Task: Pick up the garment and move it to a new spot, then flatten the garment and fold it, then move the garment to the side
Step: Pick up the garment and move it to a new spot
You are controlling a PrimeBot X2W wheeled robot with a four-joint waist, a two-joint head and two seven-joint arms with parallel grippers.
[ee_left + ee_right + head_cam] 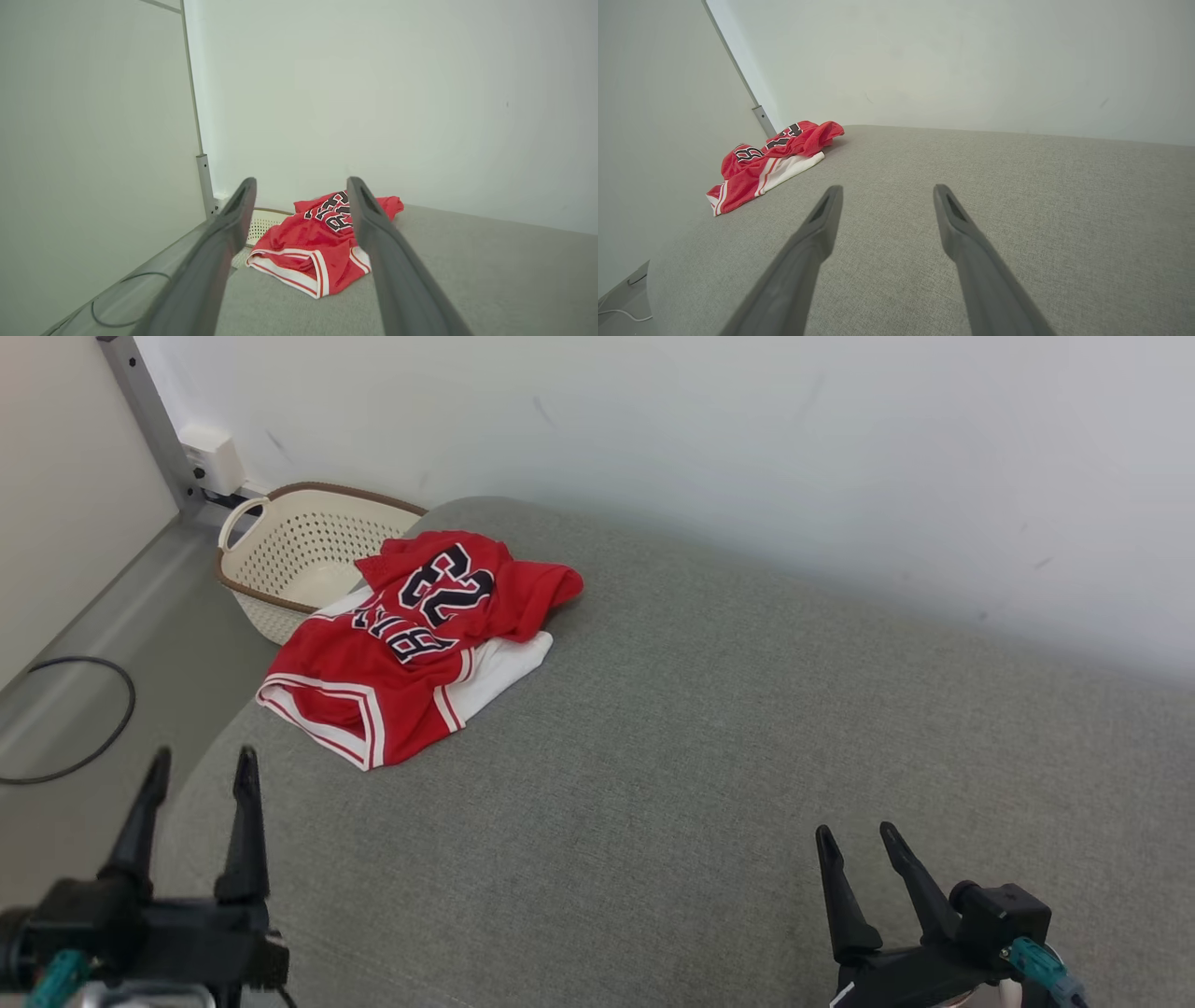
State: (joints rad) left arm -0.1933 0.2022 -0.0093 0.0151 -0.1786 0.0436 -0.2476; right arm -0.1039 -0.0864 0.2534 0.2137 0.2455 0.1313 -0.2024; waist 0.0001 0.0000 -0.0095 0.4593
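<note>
A red garment (pixel 411 644) with white trim and dark lettering lies bunched at the far left corner of the grey cushioned surface (pixel 709 747); a white layer shows under its right side. My left gripper (pixel 203 767) hovers open at the near left, well short of the garment. At the near right my right gripper (pixel 857 835) is open too, over bare fabric. Along the left wrist view the garment (pixel 308 247) lies straight ahead between the spread fingers (pixel 233 219). The right wrist view has the garment (pixel 766 163) far off to the left of its gripper (pixel 885 191).
A cream perforated basket (pixel 299 555) with a brown rim stands on the floor behind the garment, against the wall. A black cable (pixel 84 719) loops on the floor to the left. White walls close the back and left sides. The cushioned surface stretches wide to the right.
</note>
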